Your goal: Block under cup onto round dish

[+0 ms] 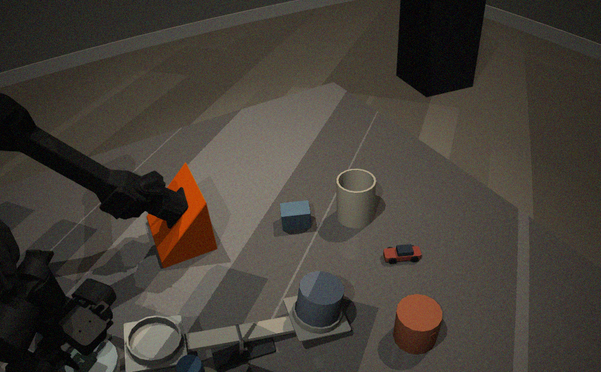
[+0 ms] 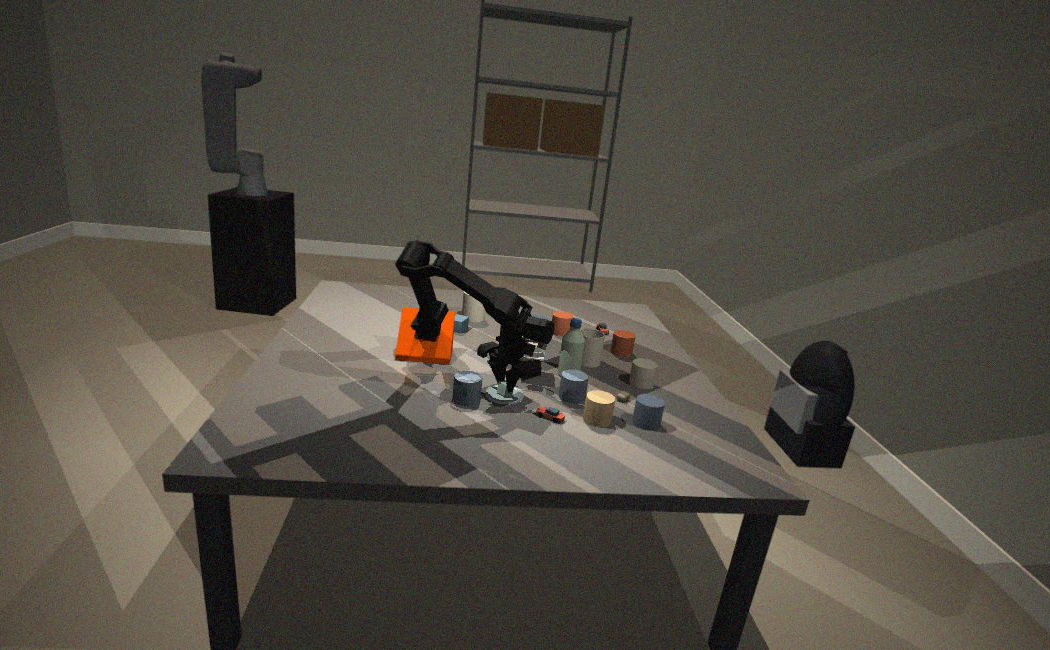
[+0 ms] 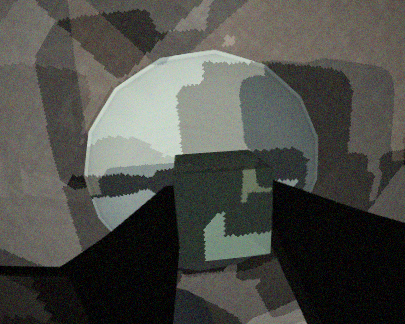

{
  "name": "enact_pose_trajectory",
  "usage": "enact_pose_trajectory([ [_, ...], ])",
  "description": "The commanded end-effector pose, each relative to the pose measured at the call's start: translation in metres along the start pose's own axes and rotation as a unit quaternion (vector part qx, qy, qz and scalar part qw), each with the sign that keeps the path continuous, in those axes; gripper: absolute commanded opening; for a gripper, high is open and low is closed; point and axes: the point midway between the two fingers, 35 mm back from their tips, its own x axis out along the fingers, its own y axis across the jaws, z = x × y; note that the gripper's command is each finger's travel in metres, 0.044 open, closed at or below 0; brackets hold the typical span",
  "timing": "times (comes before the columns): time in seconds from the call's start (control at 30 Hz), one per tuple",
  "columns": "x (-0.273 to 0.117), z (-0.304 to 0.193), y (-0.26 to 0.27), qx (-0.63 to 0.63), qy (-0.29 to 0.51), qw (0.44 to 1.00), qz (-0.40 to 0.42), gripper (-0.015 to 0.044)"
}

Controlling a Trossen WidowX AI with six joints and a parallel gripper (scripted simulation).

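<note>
My gripper is shut on a dark green block, low over the round pale dish. Whether the block touches the dish is hard to tell. In the top view, a blue-grey cup stands upside down on the right pan of the balance. The left pan is empty. In the exterior view, a blue-grey cup stands on the table left of the dish, apart from it. No cup shows above the dish.
A green bottle stands right of the arm. A blue cup, a tan cup and a toy car are near the dish. An orange wedge is at the arm's base. An orange cylinder stands beyond the balance.
</note>
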Motion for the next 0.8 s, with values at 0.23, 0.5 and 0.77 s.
enact_pose_trajectory([
  [0.23,0.000,0.000,0.000,0.000,0.000,1.000,0.000,0.0210],
  [0.5,-0.002,0.000,0.000,0.000,0.000,1.000,0.000,0.0420],
  [0.77,-0.056,0.001,0.002,-0.003,-0.002,1.000,0.003,0.0440],
])
